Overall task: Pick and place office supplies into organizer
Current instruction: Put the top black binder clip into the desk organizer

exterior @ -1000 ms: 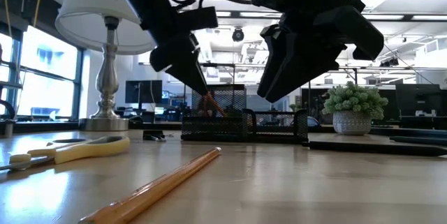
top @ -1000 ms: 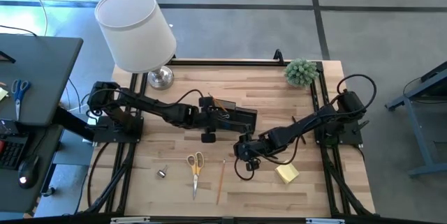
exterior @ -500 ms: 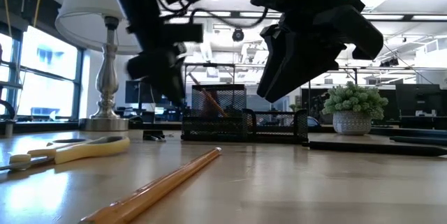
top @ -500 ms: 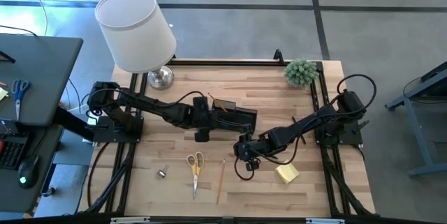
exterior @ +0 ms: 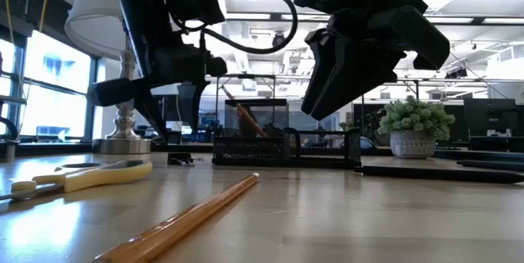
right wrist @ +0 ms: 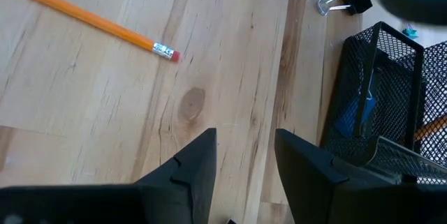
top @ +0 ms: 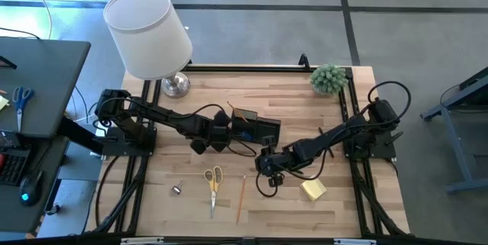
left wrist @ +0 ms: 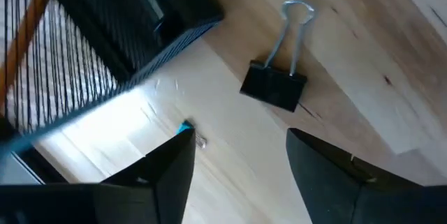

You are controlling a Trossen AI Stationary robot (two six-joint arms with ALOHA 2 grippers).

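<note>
Pencil near front edge; bare wood beside.

One scissors, two binder clips, two pencils.

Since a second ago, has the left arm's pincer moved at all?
Yes. In the high view the left pincer has drawn back from the black organizer toward its own side of the table, with open fingers holding nothing.
</note>
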